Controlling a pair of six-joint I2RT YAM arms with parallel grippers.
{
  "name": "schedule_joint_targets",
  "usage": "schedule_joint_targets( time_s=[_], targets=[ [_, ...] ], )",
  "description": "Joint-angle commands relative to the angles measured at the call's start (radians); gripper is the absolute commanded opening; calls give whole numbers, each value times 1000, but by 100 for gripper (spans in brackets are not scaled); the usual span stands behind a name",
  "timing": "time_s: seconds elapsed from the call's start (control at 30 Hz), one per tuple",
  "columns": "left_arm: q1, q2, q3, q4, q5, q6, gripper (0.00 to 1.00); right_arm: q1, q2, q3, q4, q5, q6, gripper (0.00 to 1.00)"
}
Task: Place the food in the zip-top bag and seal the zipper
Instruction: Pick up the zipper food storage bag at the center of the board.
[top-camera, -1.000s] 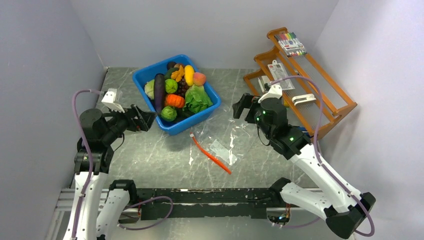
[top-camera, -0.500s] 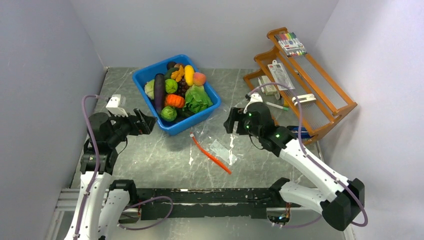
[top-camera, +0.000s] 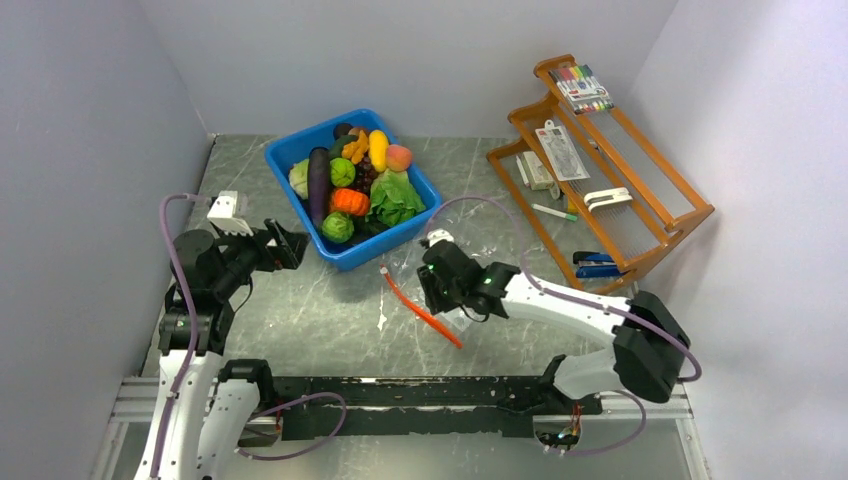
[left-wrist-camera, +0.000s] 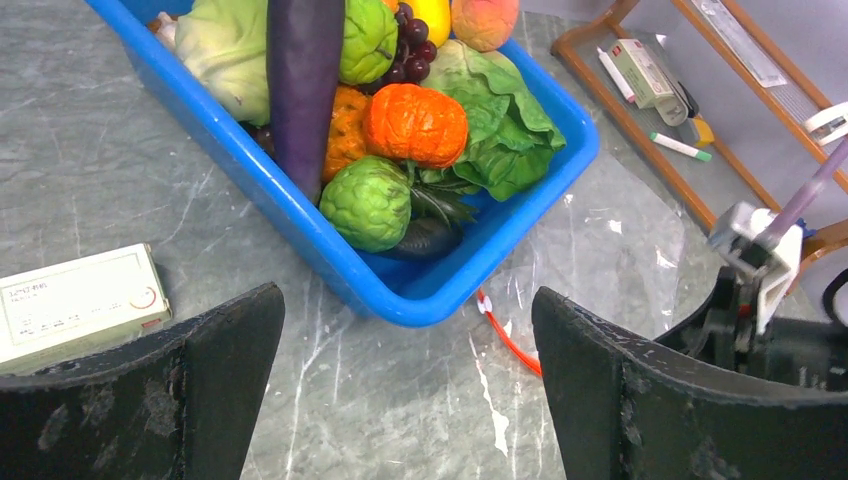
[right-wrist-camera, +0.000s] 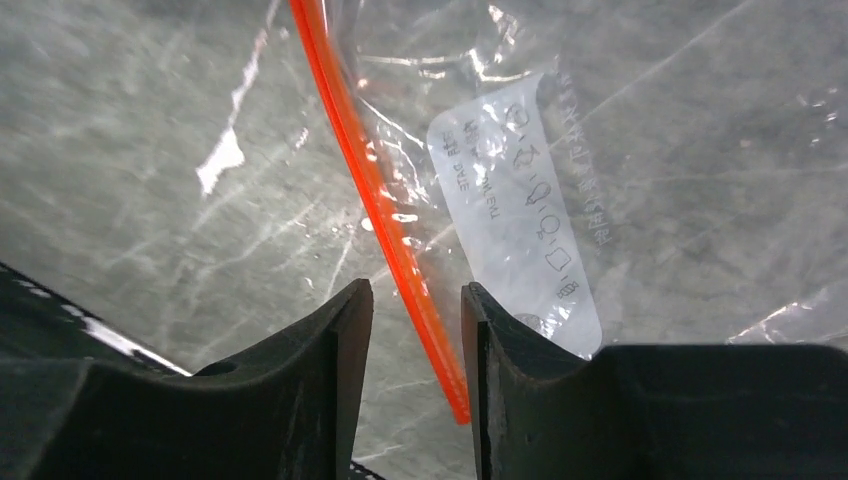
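**A:** From the top camera, where is the zip-top bag (top-camera: 447, 297)?

**B:** Flat on the table (top-camera: 300, 310), just in front of the blue bin (top-camera: 424, 226). Its zipper (top-camera: 408, 297) runs diagonally: the far end points at the bin's near corner and the near end points toward the right arm's base. The clear body lies on the strip's right side.

**A:** And the food (top-camera: 350, 185)?

**B:** All piled in the bin. The purple eggplant (top-camera: 318, 180) lies lengthwise, pointing away from the arms.

**A:** The grippers?

**B:** The right gripper (top-camera: 432, 288) is low over the bag, beside the strip's middle. The left gripper (top-camera: 290, 245) hangs left of the bin, fingers spread.

**A:** What does the left wrist show?

**B:** The left gripper (left-wrist-camera: 407, 295) has its jaws wide apart and holds nothing. It faces the bin (left-wrist-camera: 300, 225), where the eggplant (left-wrist-camera: 302, 80) lies over the heap. A short piece of zipper (left-wrist-camera: 507, 342) slants off past the bin's corner. A small white box (left-wrist-camera: 75, 305) lies on the left.

**A:** And the right wrist?

**B:** The zipper (right-wrist-camera: 365, 180) comes down from the top edge, leaning slightly right, and ends between the fingers. The right gripper (right-wrist-camera: 415, 292) straddles it, jaws narrowly apart. I cannot tell whether they touch it. The bag (right-wrist-camera: 510, 230), with its white printed patch, spreads to the right.
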Motion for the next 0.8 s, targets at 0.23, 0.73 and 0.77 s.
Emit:
schedule_joint_targets(
  time_s=[0.23,0.73,0.77],
  targets=[
    [-3,-16,4,17,-33,25,94,137,177,19,8,166,-84,39],
    [-3,-33,4,15,-52,24,93,167,263,40,35,213,-123,41],
    [-3,-32,6,13,-54,24,93,168,268,39,34,218,-124,41]
  ],
)
